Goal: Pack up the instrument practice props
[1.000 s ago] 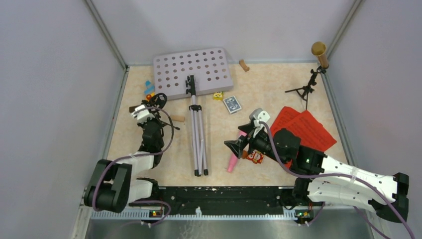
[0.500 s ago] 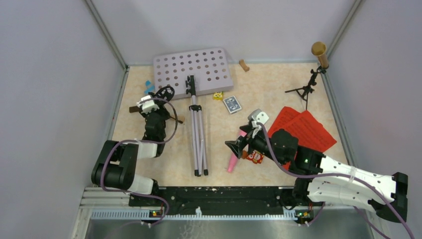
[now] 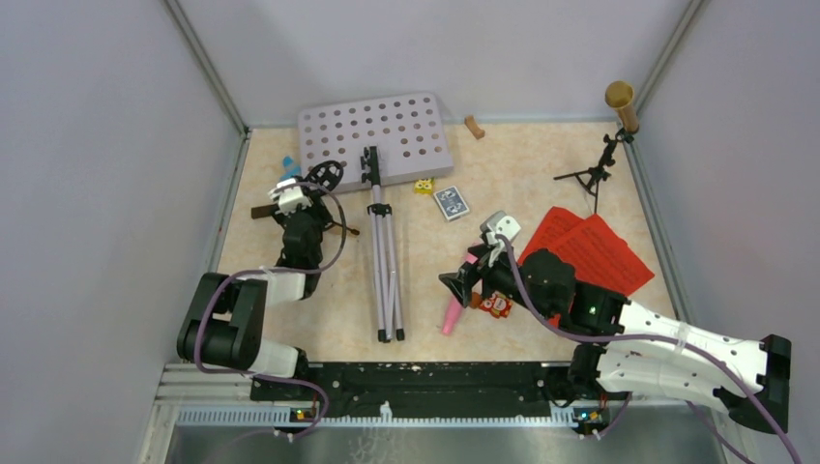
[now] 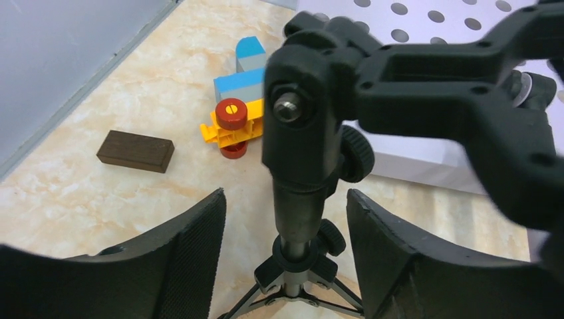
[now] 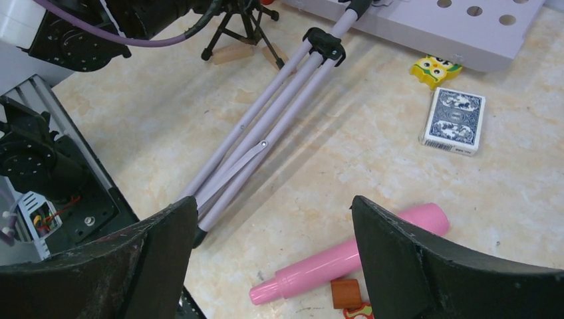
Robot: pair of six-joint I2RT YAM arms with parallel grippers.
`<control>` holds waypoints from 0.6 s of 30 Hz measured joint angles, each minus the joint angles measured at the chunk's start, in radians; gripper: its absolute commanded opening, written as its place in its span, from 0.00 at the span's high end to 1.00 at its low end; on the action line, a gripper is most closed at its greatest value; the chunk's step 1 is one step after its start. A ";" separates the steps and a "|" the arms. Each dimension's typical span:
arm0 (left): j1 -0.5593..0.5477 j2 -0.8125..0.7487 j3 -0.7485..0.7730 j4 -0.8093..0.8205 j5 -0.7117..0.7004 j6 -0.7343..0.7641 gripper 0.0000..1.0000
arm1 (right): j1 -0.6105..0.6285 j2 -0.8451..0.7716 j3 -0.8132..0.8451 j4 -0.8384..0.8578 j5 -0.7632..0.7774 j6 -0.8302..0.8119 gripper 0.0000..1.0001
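Toppling is judged the main risk: the small black mic tripod stands upright between the spread fingers of the left gripper, ungripped, just before the grey perforated tray. If its stem were brushed, it could be tipped. It looks top-heavy, with a bulky clip head. The right gripper is held wide above the pink microphone.

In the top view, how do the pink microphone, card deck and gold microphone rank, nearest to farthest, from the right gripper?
1. Pink microphone, right beside the right gripper.
2. Card deck, farther back, mid-table.
3. Gold microphone, far right corner.
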 measured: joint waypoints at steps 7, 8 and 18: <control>0.006 0.008 0.040 -0.027 -0.068 0.055 0.27 | -0.001 -0.019 0.000 -0.014 0.005 0.003 0.16; 0.010 0.010 0.043 -0.027 -0.076 0.066 0.26 | -0.002 -0.021 0.000 -0.014 0.005 0.003 0.16; 0.024 0.011 0.046 -0.018 -0.119 0.232 0.35 | -0.008 -0.024 -0.019 -0.018 0.003 0.011 0.16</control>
